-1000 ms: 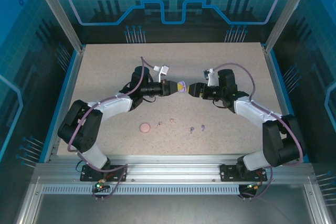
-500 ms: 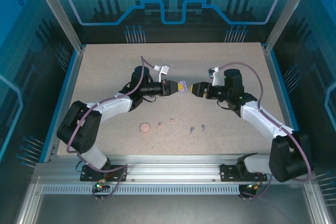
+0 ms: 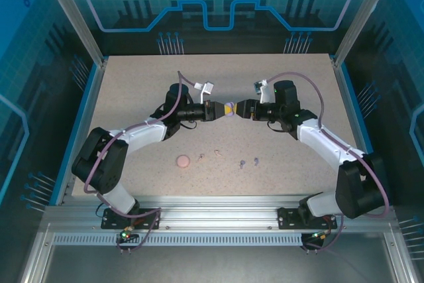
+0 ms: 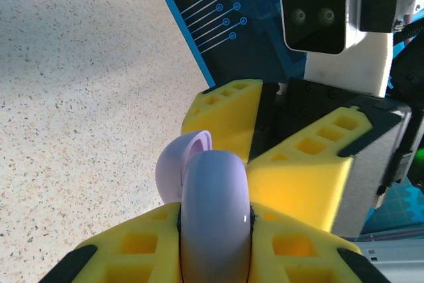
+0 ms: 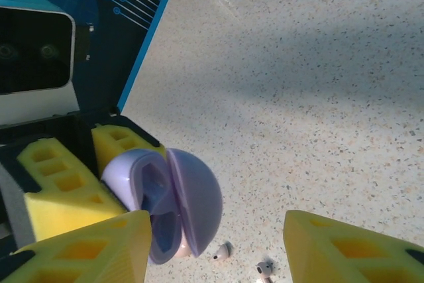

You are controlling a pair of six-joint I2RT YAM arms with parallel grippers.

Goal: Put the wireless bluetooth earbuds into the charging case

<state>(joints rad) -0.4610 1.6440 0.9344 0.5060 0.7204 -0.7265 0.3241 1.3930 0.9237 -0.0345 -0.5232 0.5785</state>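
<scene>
Left end effector (image 3: pixel 224 108) and right end effector (image 3: pixel 237 109) meet tip to tip above the tabletop (image 3: pixel 218 71), the lavender charging case (image 3: pixel 229 108) plugging the gap. A pink case (image 3: pixel 183 161), pink earbuds (image 3: pixel 217 153) and lavender earbuds (image 3: pixel 256 160) dot the near strip; the far half lies open.

Two cases (lavender case (image 4: pixel 213 217), pink case (image 3: pixel 183 161)); two pink earbuds (image 3: pixel 217 153), two purple earbuds (image 3: pixel 242 163).

Smooth, glossy lavender plastic on the charging case (image 4: pixel 213 210), catching one small highlight. Matt yellow plastic, moulded in open cells, on the gripper fingers (image 4: pixel 311 183) touching and facing the case. Beneath the case, a matt, finely speckled, grainy-looking table (image 5: pixel 298 64). Well nearer than the case, a dull, brushed-metal frame rail (image 3: pixel 218 220).
</scene>
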